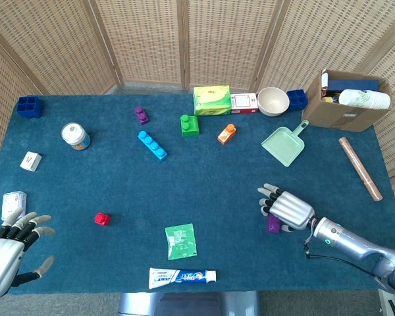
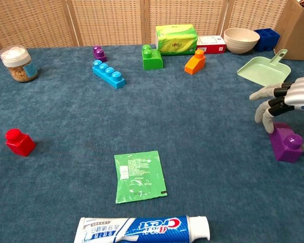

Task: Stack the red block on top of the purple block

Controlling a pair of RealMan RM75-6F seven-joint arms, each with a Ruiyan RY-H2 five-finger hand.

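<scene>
The right robot hand [image 1: 286, 208] sits at the lower right of the head view, directly over the purple block [image 1: 273, 224]. Its fingers [image 2: 267, 107] are spread and curved down around the block's top and far side, but whether they actually grip it cannot be told. The purple block rests on the blue worktop [image 1: 204, 178]. The red block [image 1: 102, 218] lies well apart at the lower left, untouched. The left robot hand [image 1: 5, 253] hovers in the bottom-left corner of the head view, fingers apart and empty. A green packet [image 1: 180, 240] lies between the two blocks.
</scene>
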